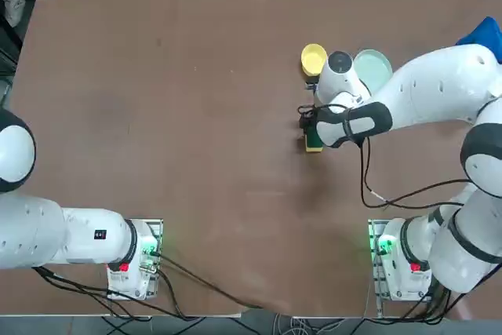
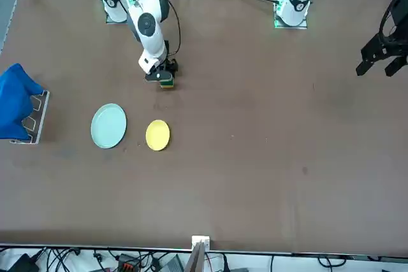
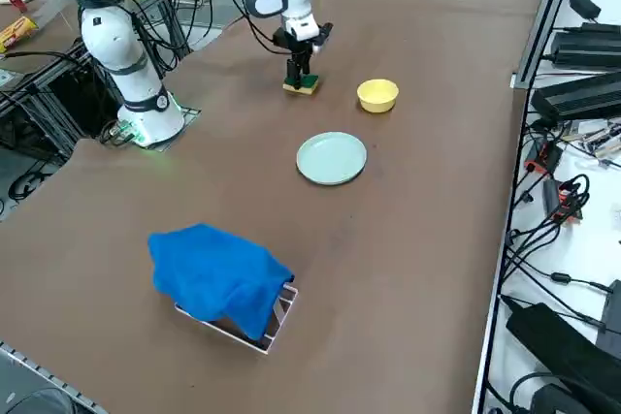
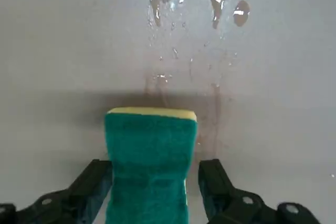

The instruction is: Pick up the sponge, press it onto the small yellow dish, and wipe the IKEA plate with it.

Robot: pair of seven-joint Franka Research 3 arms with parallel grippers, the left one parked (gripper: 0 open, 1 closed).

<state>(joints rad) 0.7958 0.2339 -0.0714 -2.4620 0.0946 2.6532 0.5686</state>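
Your right gripper [image 4: 149,182] stands spread wide around the sponge [image 4: 148,163], one finger on each side, not yet pinching it. If you close off-centre, the sponge may twist or slip away. Just beyond the sponge sits the small yellow dish [image 1: 313,59], the IKEA plate [image 1: 375,67] beside it.

Right arm reached out over the table, gripper lowered and spread.

The right arm [image 1: 439,92] is extended from its base toward the table's middle, with the wrist bent so that the right gripper [image 4: 155,182] is pointed straight down close to the tabletop. Its two black fingers [image 4: 92,184] are held apart, one seen on each side of the sponge [image 4: 148,163], with a narrow gap on either side.
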